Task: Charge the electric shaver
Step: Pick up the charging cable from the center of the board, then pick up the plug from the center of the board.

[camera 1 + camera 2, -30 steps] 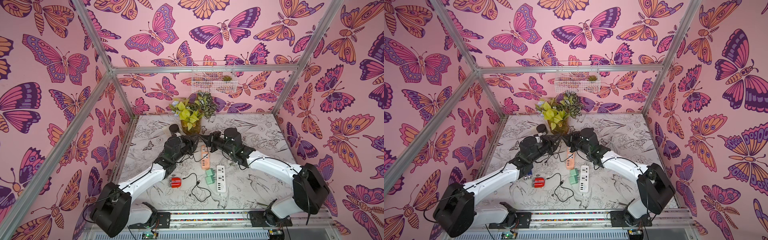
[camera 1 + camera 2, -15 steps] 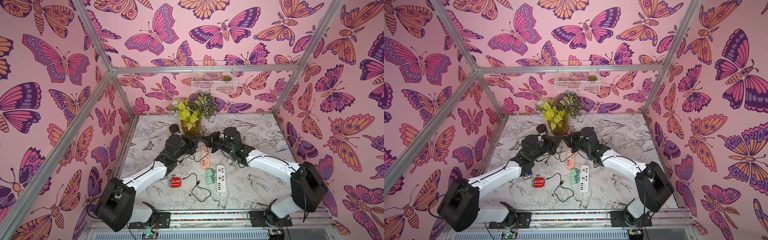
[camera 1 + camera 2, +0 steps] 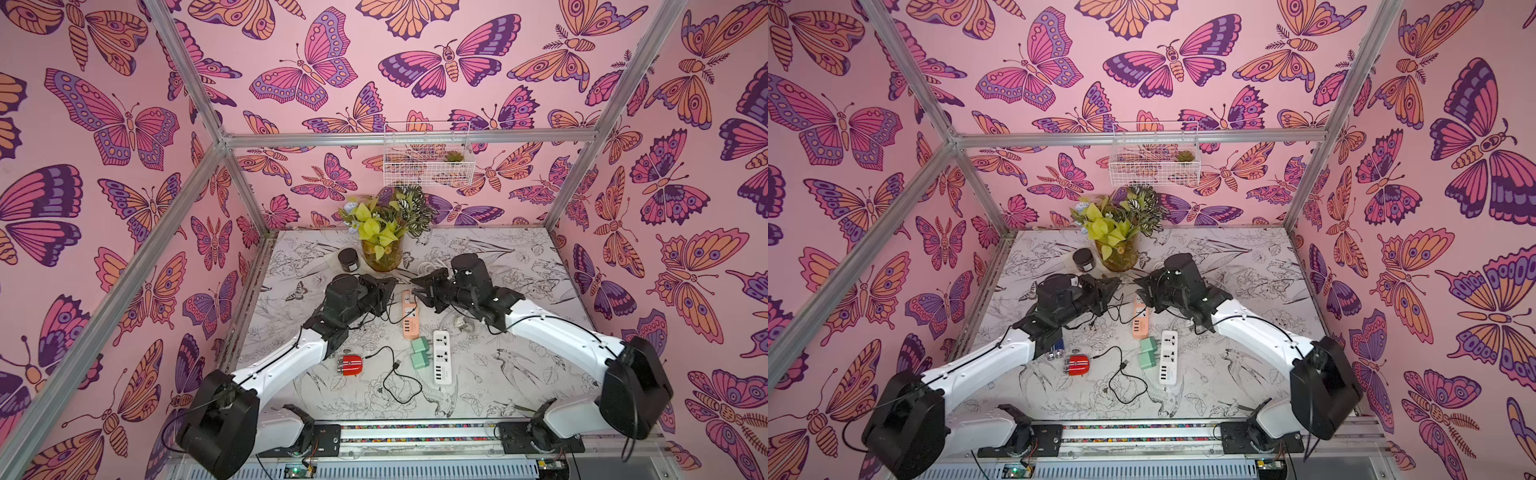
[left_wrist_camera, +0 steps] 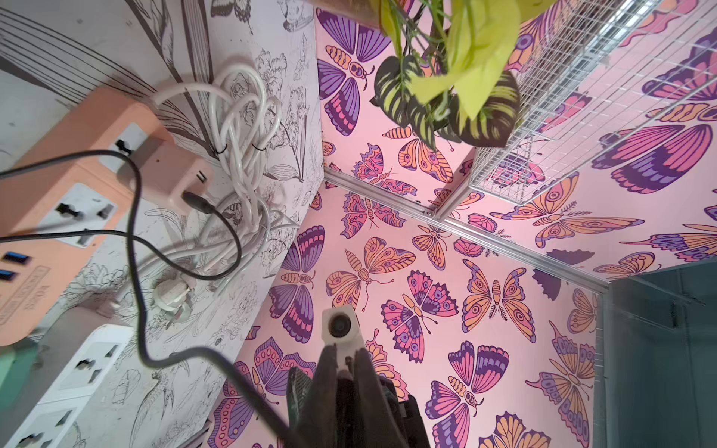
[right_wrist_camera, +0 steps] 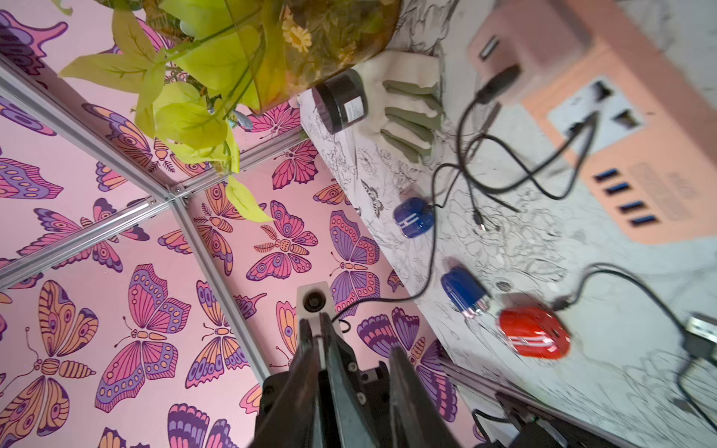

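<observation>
Right fingers (image 5: 403, 388) have parted, well apart from red shaver (image 5: 533, 333).

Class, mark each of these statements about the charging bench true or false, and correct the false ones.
1. A peach adapter with a black cable in it is plugged into the peach power strip. True.
2. The red shaver sits on top of the white power strip. False: it lies on the table, apart from that strip.
3. Two green adapters lie beside the white power strip. True.
4. The black jar stands on the robot's right of the vase. False: it stands on the left of it.
5. The right pincer is clamped shut. False: its jaws stand apart.
</observation>
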